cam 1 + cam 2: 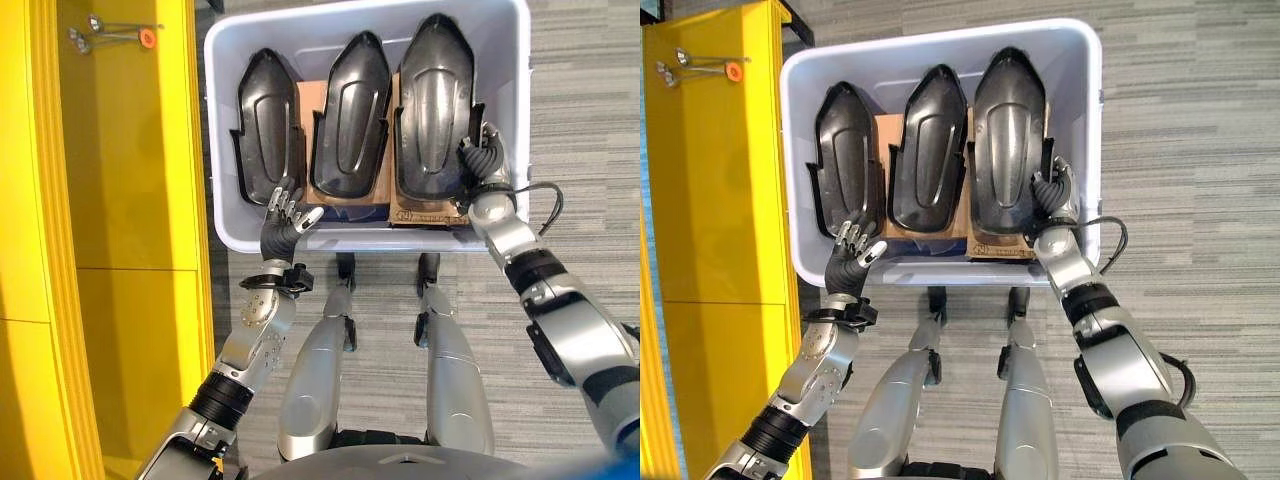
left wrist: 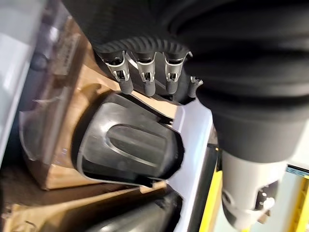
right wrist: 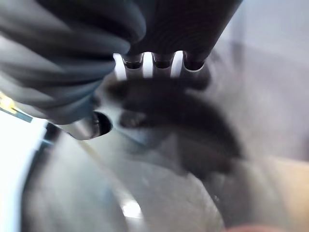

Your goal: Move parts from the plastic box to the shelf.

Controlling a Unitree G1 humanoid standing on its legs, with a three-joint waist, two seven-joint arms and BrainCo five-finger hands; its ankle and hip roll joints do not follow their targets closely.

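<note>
A pale plastic box (image 1: 520, 60) holds three black moulded parts standing side by side on cardboard: a left part (image 1: 265, 125), a middle part (image 1: 350, 115) and a taller right part (image 1: 435, 105). My left hand (image 1: 283, 222) hovers at the box's near rim, just below the left part's lower end. Its fingers (image 2: 146, 79) are spread and straight, holding nothing. My right hand (image 1: 480, 158) is inside the box at the right part's lower right edge, fingers curled onto its flange. In the right wrist view the fingers (image 3: 154, 63) bend over a dark blurred shape.
The yellow shelf (image 1: 130, 200) stands along the left side, close to the box. Metal hooks with an orange cap (image 1: 147, 37) lie at its far end. Grey striped carpet (image 1: 590, 120) lies to the right of the box.
</note>
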